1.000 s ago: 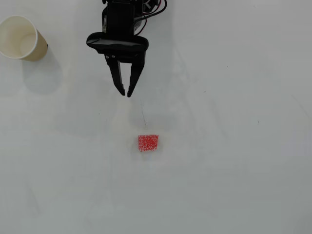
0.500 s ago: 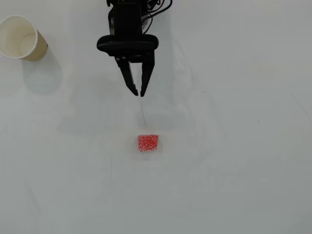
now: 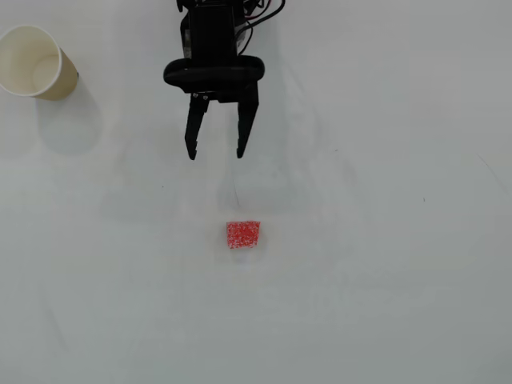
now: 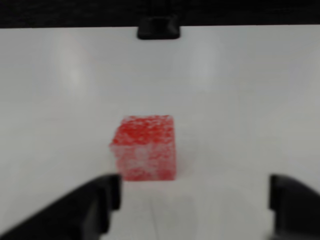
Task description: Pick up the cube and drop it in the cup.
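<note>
Item: cube [image 3: 243, 234]. Small red block with white flecks, resting flat on the white table [image 3: 384, 264]. Located near the middle of the overhead view, below the fingertips and apart from them, roughly in line with the gap between the fingers. In the wrist view the cube [image 4: 144, 148] sits centre frame, slightly blurred, just beyond the left finger's tip and not touching it.

Item: cup [image 3: 35, 62]. Cream paper cup with white inside, at the upper left corner of the overhead view, well apart from both the cube and the arm. Mouth faces the camera; nothing is visible inside.

Item: end effector [image 3: 215, 153]. Black, two fingers, entering the overhead view from the top edge and pointing down the frame. Jaws spread wide, the gap broader than the cube, holding nothing. In the wrist view the fingers [image 4: 85, 210] appear at the lower corners, with bare table between them.
</note>
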`<action>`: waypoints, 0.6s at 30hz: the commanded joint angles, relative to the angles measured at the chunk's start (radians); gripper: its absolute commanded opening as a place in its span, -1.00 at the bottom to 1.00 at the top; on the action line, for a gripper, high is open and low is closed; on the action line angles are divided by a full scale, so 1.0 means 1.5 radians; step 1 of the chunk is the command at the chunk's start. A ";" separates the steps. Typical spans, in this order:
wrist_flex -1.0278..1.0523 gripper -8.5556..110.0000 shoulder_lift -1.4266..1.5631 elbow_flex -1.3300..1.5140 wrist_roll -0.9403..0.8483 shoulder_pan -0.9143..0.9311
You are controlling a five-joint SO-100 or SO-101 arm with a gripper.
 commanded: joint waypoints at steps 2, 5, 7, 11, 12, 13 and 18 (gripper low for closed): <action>-0.002 -0.39 0.014 0.016 0.001 -0.011; -0.002 -0.39 0.011 0.000 0.002 -0.021; -0.002 -0.39 0.003 -0.011 0.002 -0.024; -0.002 -0.39 -0.047 -0.048 0.002 -0.030; -0.002 -0.39 -0.066 -0.061 0.002 -0.032; -0.006 -0.39 -0.090 -0.075 0.002 -0.035; -0.026 -0.39 -0.221 -0.153 0.003 -0.044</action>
